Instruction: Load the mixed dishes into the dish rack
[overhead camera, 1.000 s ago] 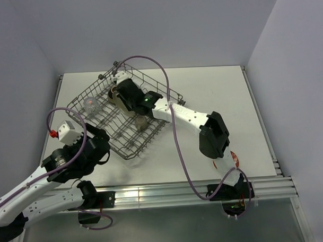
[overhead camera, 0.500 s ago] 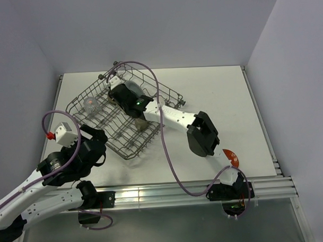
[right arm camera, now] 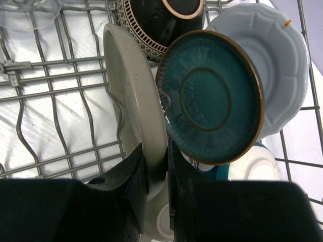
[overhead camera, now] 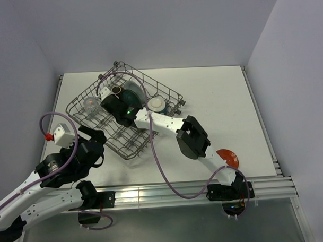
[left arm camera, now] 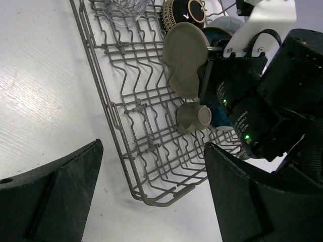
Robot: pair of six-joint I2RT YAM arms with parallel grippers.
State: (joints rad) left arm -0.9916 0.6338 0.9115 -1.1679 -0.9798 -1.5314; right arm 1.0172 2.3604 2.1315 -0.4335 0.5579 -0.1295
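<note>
The grey wire dish rack (overhead camera: 131, 139) lies at the table's back left. My right gripper (right arm camera: 155, 151) is shut on the rim of a shallow cream bowl (right arm camera: 132, 96) and holds it on edge among the tines. Right of it stand the dark teal dish (right arm camera: 209, 96) and the pale blue plate (right arm camera: 280, 60). The brown patterned bowl (right arm camera: 151, 22) sits behind them. The clear glass (overhead camera: 91, 105) is in the rack's left corner. A grey mug (left arm camera: 194, 117) lies low in the rack. The red-orange saucer (overhead camera: 228, 157) is on the table by the right arm. My left gripper (left arm camera: 156, 201) is open and empty near the rack's front corner.
The right arm's purple cable (overhead camera: 152, 153) loops over the rack's front edge. A white-based piece (overhead camera: 156, 104) sits in the rack's right part. Walls close the table at the back and both sides. A metal rail (overhead camera: 153, 193) runs along the near edge.
My right gripper has moved left and deeper into the rack with the cream bowl in it. Its elbow swung left, uncovering the red-orange saucer. The left arm has drawn back slightly.
</note>
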